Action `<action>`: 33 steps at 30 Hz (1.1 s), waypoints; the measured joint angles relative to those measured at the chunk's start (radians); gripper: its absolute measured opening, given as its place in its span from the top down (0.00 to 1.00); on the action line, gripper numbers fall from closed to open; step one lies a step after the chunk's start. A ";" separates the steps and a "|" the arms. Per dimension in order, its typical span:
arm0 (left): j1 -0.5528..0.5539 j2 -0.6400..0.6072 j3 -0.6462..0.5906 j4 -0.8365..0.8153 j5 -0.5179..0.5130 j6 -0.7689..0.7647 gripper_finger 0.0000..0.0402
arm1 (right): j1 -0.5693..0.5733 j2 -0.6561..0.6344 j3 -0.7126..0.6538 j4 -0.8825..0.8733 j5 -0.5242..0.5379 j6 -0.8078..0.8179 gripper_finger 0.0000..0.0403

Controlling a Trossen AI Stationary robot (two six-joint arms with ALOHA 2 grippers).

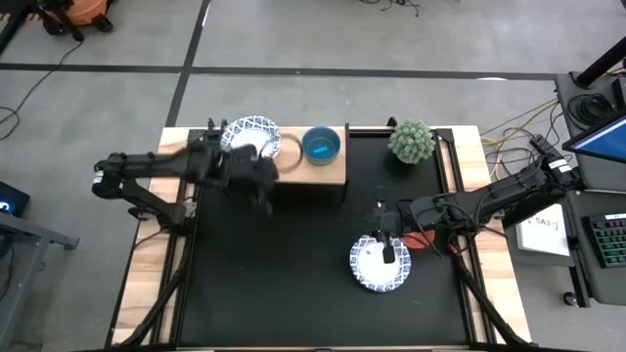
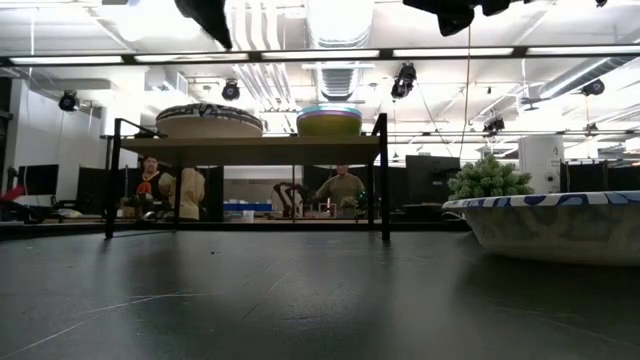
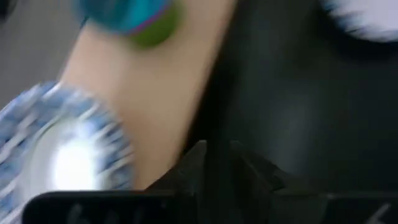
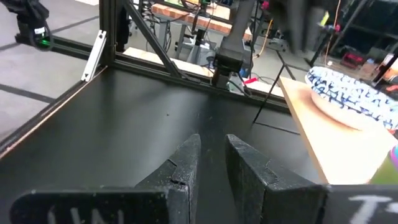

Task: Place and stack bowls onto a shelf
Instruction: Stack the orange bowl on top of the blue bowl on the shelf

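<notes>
The wooden shelf [image 1: 311, 174] stands at the table's far left. On its board rest a white blue-rimmed bowl [image 1: 251, 136] [image 2: 209, 121] and a stack of small bowls with the teal one on top [image 1: 321, 146] [image 2: 329, 120]. Another white blue-rimmed bowl [image 1: 372, 266] [image 2: 560, 228] sits on the table at near right, and a red bowl [image 1: 422, 240] sits beside it under the right arm. My left gripper [image 1: 260, 184] [image 3: 217, 152] hovers at the shelf's near edge with only a narrow gap between its fingers. My right gripper [image 1: 387, 235] [image 4: 212, 149] hangs above the table bowl's far rim, also narrowly open.
A round green spiky plant [image 1: 412, 142] stands at the far right corner, right of the shelf. The black tabletop [image 1: 293, 264] has free room at centre and near left. Cables and a keyboard lie beyond the right edge. People sit in the room behind [image 2: 340, 187].
</notes>
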 joint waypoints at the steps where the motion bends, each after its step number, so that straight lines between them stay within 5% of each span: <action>1: -0.043 -0.007 -0.019 0.046 0.000 -0.001 0.89 | 0.000 0.000 0.000 -0.003 0.000 0.014 0.84; 10: -0.368 -0.035 -0.236 0.380 -0.004 0.001 0.91 | 0.000 0.028 0.000 -0.070 0.010 0.261 0.84; 16: -0.466 -0.035 -0.357 0.501 -0.007 -0.027 0.91 | 0.000 0.066 0.000 -0.160 -0.006 0.699 0.84; 21: -0.477 -0.035 -0.420 0.535 -0.009 -0.056 0.91 | -0.002 0.068 0.064 -0.536 -0.064 1.097 0.84; 27: -0.470 -0.035 -0.434 0.534 -0.090 -0.037 0.91 | -0.002 0.081 0.180 -0.990 0.040 1.395 0.84; 33: -0.470 -0.035 -0.434 0.531 -0.209 -0.035 0.91 | -0.002 0.149 0.229 -1.167 0.097 1.531 0.84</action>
